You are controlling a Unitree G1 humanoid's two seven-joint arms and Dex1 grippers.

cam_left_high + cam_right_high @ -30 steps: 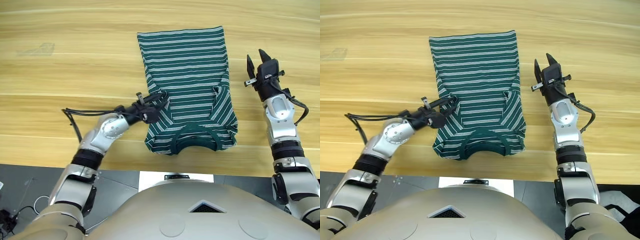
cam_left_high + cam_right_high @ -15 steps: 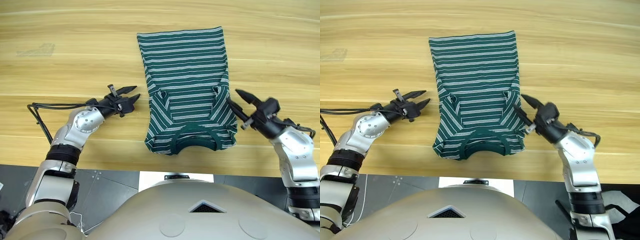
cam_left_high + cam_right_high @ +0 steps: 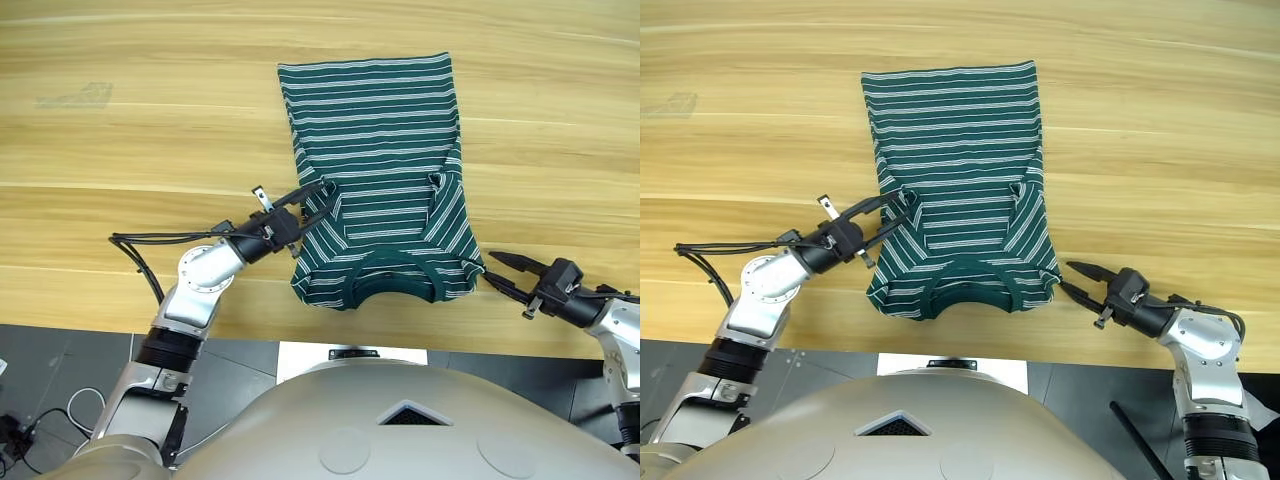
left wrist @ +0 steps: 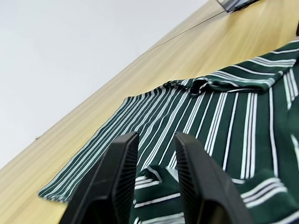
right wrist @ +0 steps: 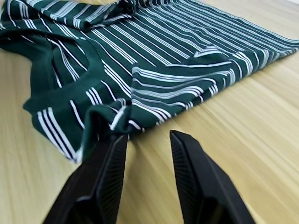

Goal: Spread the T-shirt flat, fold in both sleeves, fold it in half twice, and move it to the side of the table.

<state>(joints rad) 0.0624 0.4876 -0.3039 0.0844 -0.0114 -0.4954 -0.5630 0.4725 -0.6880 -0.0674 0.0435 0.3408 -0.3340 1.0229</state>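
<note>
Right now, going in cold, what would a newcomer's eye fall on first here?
A dark green striped T-shirt lies in the middle of the wooden table, collar toward the robot, both sleeves folded in over its front. The left claw is open at the shirt's left edge by the folded sleeve. The right claw is open, low on the table at the near right shoulder corner.

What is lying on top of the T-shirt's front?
The left sleeve and right sleeve, folded inward over the T-shirt; the open left tool is above the left one. Fabric beneath them is hidden.
</note>
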